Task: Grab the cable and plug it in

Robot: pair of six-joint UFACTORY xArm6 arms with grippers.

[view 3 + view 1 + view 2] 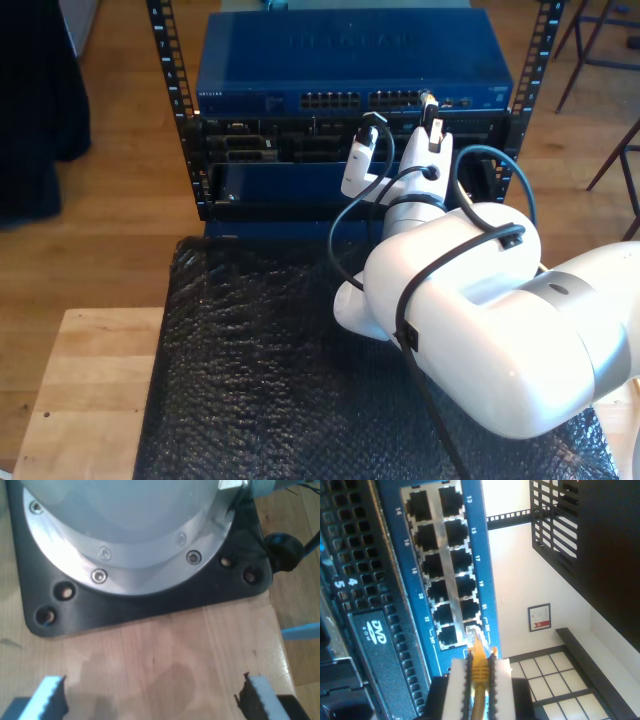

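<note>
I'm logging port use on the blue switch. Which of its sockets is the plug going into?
The last socket in the row by the switch's edge, just past the one marked 21. The cable's clear plug meets it; the others sit empty.

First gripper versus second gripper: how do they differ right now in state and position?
My first gripper has its jaws spread wide with nothing between them; my second gripper is shut on the cable. My first gripper looks down at a wooden surface beside a black base plate; my second gripper holds the clear plug at a port of the blue switch. Both have pale toothed pads.
</note>
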